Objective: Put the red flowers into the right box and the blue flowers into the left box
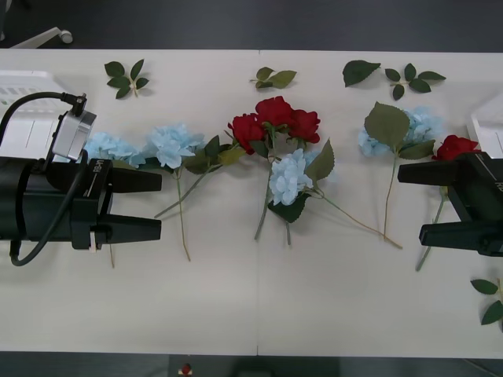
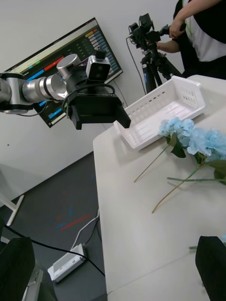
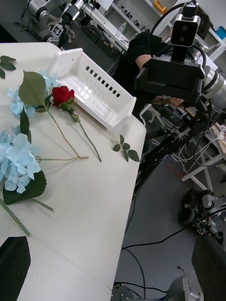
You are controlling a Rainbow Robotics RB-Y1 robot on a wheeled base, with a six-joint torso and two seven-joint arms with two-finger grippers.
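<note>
Three red flowers (image 1: 275, 119) lie bunched at mid-table, and a single red rose (image 1: 454, 146) (image 3: 61, 94) lies far right by the right box (image 1: 489, 122) (image 3: 94, 89). Blue flowers lie in a row: two at the left (image 1: 174, 143) (image 2: 176, 127), one in the middle (image 1: 289, 177) (image 3: 18, 160), one at the right (image 1: 423, 124). The left box (image 1: 23, 106) (image 2: 165, 109) stands at the far left. My left gripper (image 1: 161, 205) hovers open beside the leftmost blue flowers, holding nothing. My right gripper (image 1: 410, 203) hovers open and empty just below the single rose.
Flowerless leaf sprigs lie along the far edge (image 1: 126, 78) (image 1: 273, 78) (image 1: 397, 77) and at the near right (image 1: 490, 298) (image 3: 125, 148). The near half of the white table (image 1: 259, 298) is bare. A person with a tripod camera (image 2: 150, 42) stands beyond the left box.
</note>
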